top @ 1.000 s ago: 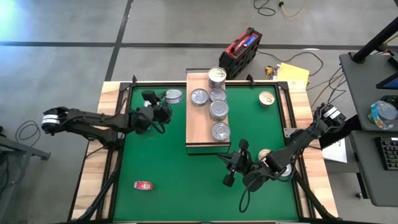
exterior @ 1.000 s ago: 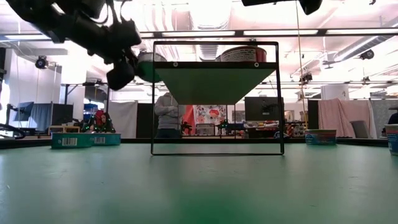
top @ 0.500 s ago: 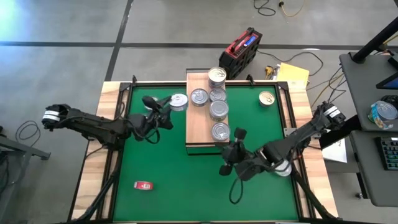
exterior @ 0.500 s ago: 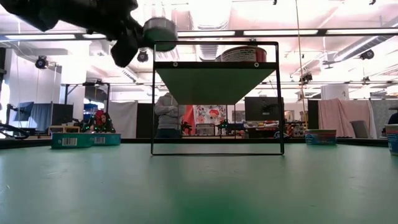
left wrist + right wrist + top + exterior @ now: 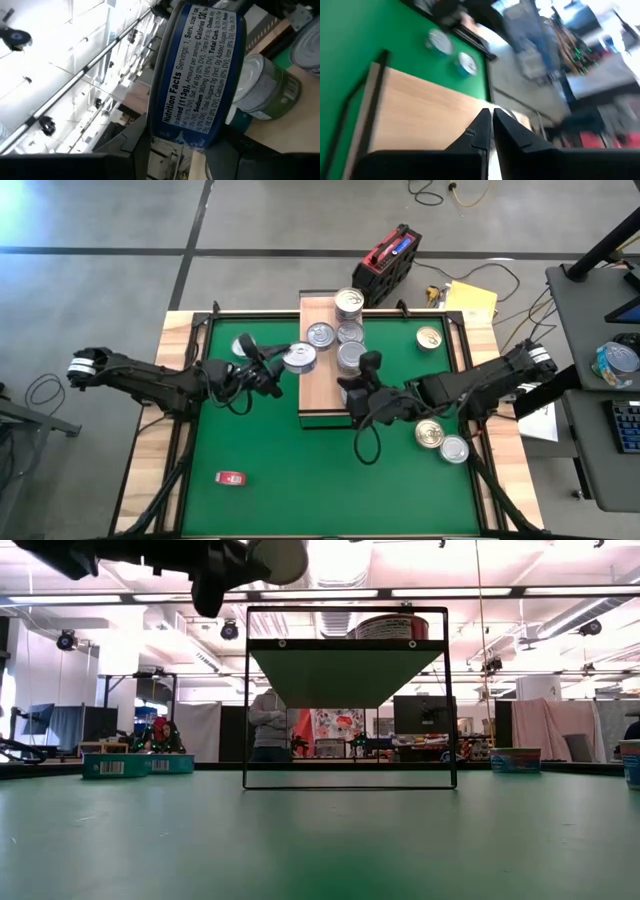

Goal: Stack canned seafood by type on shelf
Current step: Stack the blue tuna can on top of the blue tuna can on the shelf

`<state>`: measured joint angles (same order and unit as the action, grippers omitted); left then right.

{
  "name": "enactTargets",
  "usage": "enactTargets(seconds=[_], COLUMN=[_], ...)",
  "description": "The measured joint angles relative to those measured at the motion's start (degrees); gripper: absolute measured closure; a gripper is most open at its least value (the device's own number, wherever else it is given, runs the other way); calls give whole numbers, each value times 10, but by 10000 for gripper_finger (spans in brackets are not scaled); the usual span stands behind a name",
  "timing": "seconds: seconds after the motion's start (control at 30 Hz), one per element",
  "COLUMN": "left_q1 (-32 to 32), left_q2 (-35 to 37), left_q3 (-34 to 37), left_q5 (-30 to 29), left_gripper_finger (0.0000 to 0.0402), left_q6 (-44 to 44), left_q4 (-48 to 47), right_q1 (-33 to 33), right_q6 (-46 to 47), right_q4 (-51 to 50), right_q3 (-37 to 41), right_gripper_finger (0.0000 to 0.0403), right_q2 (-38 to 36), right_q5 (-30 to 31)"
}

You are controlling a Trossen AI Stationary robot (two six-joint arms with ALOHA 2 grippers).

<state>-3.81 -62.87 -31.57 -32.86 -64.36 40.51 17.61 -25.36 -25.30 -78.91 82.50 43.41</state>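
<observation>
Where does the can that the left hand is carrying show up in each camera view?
High view: the carried can sits left of centre, at the shelf's left edge, in the left hand.
Low view: top edge, left of centre, above the shelf frame's left corner.
Left wrist view: fills the centre, blue nutrition label showing.
Right wrist view: not in it.
Shared landmark: the shelf.
</observation>
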Motion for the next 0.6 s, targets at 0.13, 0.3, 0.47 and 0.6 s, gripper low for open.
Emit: enactTargets(seconds=[0.13,0.3,0.47,0.6], left_q1=[1,0,-5,-7], left_q2=[-1,-1,-1,-10], left_q3=[-8,1,3,3], left_q5=[17,39,52,55], left_gripper_finger=[271,271,271,271], left_q6=[32,79,117,127], left_q4=[-21,-25,-63,-71], right_q1=[0,10,24,21], right_q6=[-47,-107,-170,-165], right_q4=[19,97,220,263], right_q3=[4,45,96,102], right_gripper_finger=[390,390,390,390], right_q2=[0,0,0,-2], right_q5=[-35,-51,-34,-23])
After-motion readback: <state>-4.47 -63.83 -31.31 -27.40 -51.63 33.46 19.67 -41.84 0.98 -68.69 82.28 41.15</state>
